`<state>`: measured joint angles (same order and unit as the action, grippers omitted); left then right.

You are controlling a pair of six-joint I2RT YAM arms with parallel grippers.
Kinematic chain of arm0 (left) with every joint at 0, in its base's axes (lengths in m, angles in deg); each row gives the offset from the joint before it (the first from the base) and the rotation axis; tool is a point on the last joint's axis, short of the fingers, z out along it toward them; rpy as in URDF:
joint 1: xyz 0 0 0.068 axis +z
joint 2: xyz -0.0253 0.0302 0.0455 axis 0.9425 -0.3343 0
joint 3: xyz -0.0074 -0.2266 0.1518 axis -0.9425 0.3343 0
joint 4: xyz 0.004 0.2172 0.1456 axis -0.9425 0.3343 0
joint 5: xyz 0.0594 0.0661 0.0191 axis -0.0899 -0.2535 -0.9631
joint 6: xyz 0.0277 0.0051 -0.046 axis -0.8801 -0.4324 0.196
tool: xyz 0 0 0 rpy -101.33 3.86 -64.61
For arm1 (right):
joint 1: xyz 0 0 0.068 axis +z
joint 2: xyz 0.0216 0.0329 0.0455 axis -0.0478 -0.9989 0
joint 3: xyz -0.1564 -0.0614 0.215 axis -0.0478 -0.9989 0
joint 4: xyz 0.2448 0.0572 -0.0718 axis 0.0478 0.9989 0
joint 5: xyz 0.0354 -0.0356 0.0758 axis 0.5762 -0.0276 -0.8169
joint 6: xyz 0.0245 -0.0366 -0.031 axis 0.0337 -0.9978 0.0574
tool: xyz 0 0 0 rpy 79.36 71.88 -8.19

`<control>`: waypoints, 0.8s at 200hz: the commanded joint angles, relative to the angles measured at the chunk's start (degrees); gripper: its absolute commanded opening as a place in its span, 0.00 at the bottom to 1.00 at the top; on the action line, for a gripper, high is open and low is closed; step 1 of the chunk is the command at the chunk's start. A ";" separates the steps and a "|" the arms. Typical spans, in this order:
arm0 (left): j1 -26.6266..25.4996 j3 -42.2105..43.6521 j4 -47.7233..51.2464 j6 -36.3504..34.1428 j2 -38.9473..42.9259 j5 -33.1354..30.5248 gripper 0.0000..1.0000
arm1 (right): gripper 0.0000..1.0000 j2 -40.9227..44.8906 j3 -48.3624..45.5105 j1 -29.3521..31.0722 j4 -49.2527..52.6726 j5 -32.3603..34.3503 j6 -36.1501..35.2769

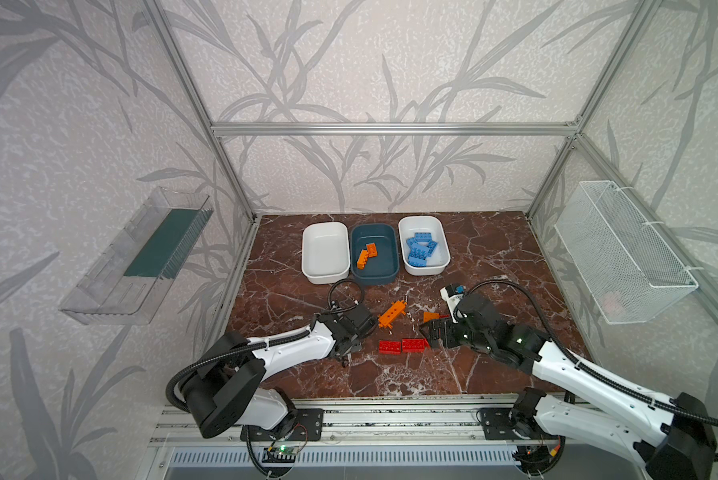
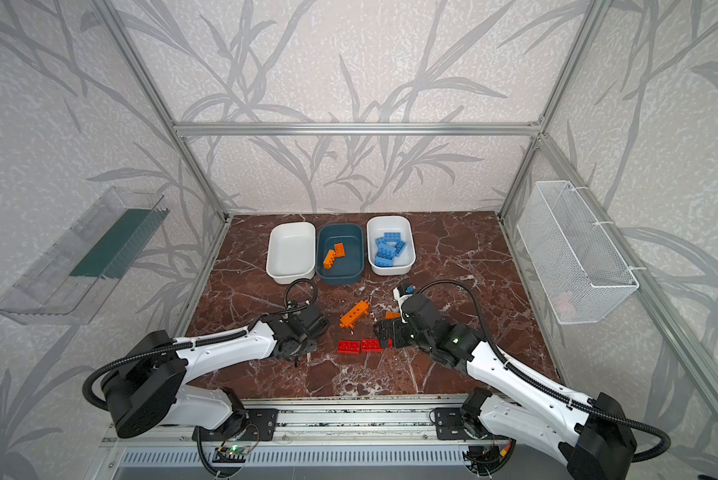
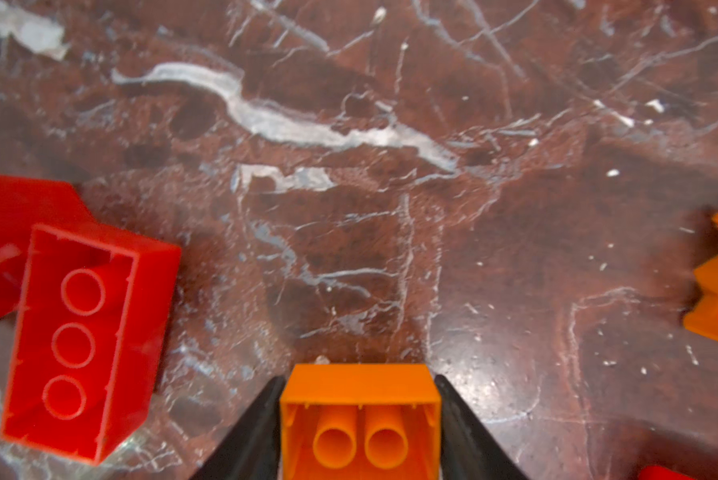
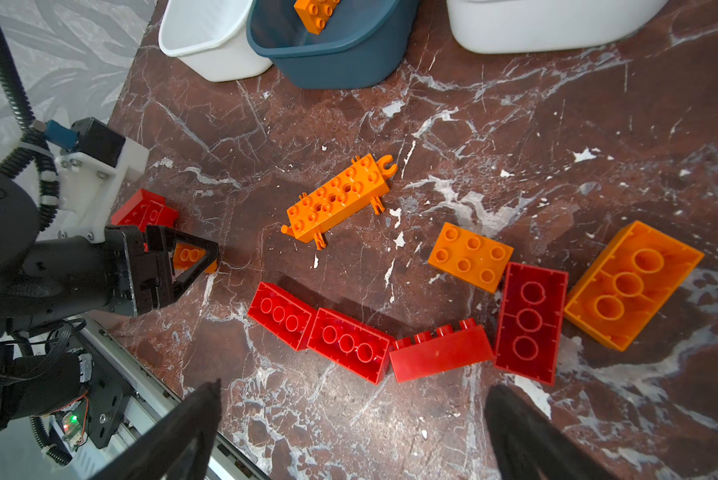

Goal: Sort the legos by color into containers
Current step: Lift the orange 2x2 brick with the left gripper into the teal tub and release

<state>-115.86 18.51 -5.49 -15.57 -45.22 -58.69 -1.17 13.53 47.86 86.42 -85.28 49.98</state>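
Bench [image 1: 286, 299] status: left end effector [image 3: 359, 379] is clamped on a small orange lego [image 3: 361, 440], right end effector [image 4: 355, 386] gapes wide, red legos [image 1: 390, 346] sit 6 o'clock of the long orange piece [image 1: 391, 314].

A clear wall tray [image 1: 112, 282] and white wire basket [image 1: 623, 249] flank the marble tabletop [image 1: 494, 266].

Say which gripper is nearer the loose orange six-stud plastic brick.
Right. Right gripper, open, is close to the six-stud brick; left gripper, holding another orange brick, is beyond the long pegged piece.
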 commanded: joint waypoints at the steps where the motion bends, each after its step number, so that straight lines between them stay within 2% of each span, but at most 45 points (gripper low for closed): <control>1: -0.14 0.01 2.41 1.29 1.41 -1.28 0.66 | 0.99 0.40 -0.21 0.32 -0.09 0.64 -0.80; 49: -0.14 0.81 0.95 1.25 -0.34 -0.92 0.65 | 0.99 1.62 -0.39 0.32 0.74 1.06 -0.89; 70: -0.18 0.81 0.23 1.21 -0.76 -0.55 0.58 | 0.99 1.89 -0.43 0.33 1.08 1.15 -0.96; 92: -0.15 0.16 0.63 0.86 -1.06 -0.70 0.40 | 0.99 2.15 -0.39 0.32 1.29 1.35 -0.98; 105: -0.16 -0.99 1.67 0.20 -1.25 -1.18 0.33 | 0.99 2.24 -0.43 0.32 1.34 1.56 -1.06; 160: 2.03 -15.79 7.10 -7.70 -5.39 -4.72 0.30 | 0.99 1.32 -0.93 0.16 0.29 2.57 -1.68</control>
<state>-115.24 9.97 -1.01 -18.61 -48.47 -59.89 0.23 13.42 47.86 86.81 -84.06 49.19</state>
